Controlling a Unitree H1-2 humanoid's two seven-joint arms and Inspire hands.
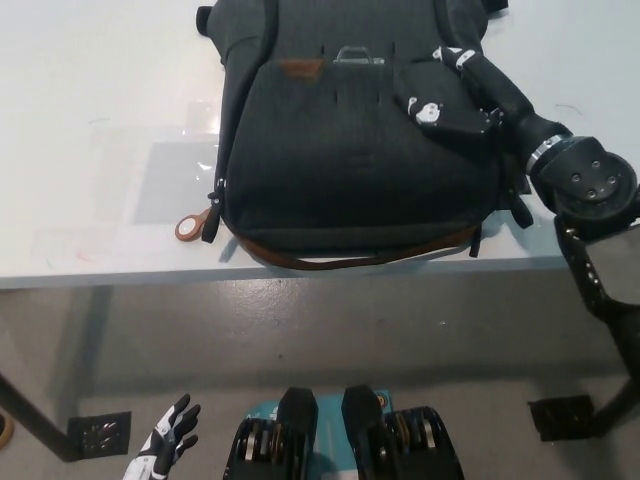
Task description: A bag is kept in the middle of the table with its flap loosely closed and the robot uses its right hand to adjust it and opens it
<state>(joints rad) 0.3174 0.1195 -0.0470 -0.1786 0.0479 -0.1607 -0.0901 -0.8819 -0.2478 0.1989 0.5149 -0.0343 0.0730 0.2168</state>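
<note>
One white left hand (168,442) is hanging idle below the table's (80,150) front edge, fingers apart. Mid-table, the bag (350,150) is lying just short of that edge; a hard tug risks dragging it off. Right hand (450,95) is lying on the flap's top corner, grip impossible to judge.

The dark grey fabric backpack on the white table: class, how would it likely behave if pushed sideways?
The dark grey fabric backpack lies flat and broad, so it would probably slide, not tip or roll. Its soft cloth may buckle where the black right hand presses. The smooth white table likely resists little.
</note>
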